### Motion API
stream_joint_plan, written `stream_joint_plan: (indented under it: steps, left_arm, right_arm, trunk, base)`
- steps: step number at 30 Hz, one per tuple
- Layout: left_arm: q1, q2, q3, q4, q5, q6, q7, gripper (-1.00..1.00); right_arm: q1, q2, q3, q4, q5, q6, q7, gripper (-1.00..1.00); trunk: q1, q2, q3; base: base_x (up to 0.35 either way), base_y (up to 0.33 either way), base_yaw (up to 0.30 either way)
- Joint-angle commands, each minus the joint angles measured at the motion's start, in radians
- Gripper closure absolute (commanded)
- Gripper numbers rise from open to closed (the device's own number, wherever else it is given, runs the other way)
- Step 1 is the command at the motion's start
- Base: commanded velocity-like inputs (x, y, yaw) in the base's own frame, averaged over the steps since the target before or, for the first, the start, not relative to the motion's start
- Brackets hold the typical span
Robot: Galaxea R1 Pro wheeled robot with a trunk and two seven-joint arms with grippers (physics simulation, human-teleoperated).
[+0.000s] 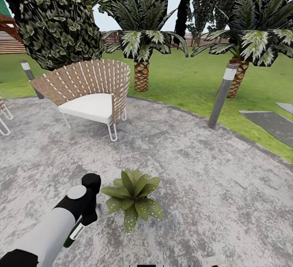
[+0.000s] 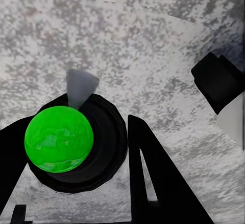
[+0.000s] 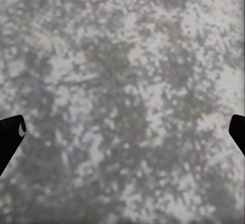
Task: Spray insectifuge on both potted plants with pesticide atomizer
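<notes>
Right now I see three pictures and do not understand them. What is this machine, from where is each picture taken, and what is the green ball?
This is a simulated two-armed robot in a garden. The large picture comes from its head: its left arm reaches toward a potted plant on the grey patio, near a wicker chair. The other two pictures come from cameras at the wrists. The left end effector appears to hold the pesticide atomizer, seen from above; the green ball is part of it. The right end effector is open over bare paving.
</notes>
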Motion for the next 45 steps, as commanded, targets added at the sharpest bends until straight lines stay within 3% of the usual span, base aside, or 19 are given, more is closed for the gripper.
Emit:
stream_joint_plan:
  steps: [1, 10, 21, 32, 38, 41, 45]
  left_arm:
    - [0.000, 0.000, -0.004, -0.001, -0.006, 0.011, -0.009, 1.00]
    - [-0.001, 0.001, -0.004, -0.001, -0.006, 0.011, -0.009, 1.00]
    - [-0.005, 0.009, -0.004, -0.009, -0.006, 0.013, -0.009, 1.00]
    - [-0.003, 0.004, -0.006, -0.010, -0.006, 0.011, -0.009, 1.00]
    - [0.001, 0.003, -0.007, -0.010, -0.007, 0.011, -0.009, 1.00]
    - [0.006, 0.004, -0.006, -0.010, -0.058, 0.011, -0.009, 1.00]
    - [0.001, 0.005, -0.001, -0.010, -0.078, 0.013, -0.009, 1.00]
  right_arm:
    - [0.000, 0.000, 0.008, 0.001, 0.000, -0.002, -0.007, -1.00]
    - [0.000, 0.000, 0.007, 0.001, -0.002, -0.002, -0.007, -1.00]
    - [0.000, 0.000, 0.007, 0.001, -0.002, -0.002, -0.007, -1.00]
    - [0.000, -0.001, 0.008, 0.001, 0.003, -0.002, -0.006, -1.00]
    - [0.000, 0.000, 0.007, 0.001, -0.001, -0.002, -0.008, -1.00]
    - [0.000, 0.000, 0.006, 0.001, -0.002, -0.002, -0.008, -1.00]
    - [0.000, 0.000, 0.007, 0.001, -0.002, -0.002, -0.008, -1.00]
  trunk:
    - [0.000, 0.000, -0.001]
    - [0.000, 0.000, -0.001]
    - [0.000, 0.000, -0.001]
    - [0.000, 0.000, -0.001]
    - [0.000, 0.000, -0.001]
    - [0.000, 0.000, -0.001]
    - [0.000, 0.000, -0.001]
  base:
    - [0.000, 0.000, -0.014]
    - [0.000, 0.045, -0.201]
    - [0.000, 0.296, -0.288]
    - [0.099, 0.298, -0.019]
    - [0.178, 0.209, -0.253]
    - [0.015, 0.017, -0.299]
    - [0.001, 0.001, -0.300]
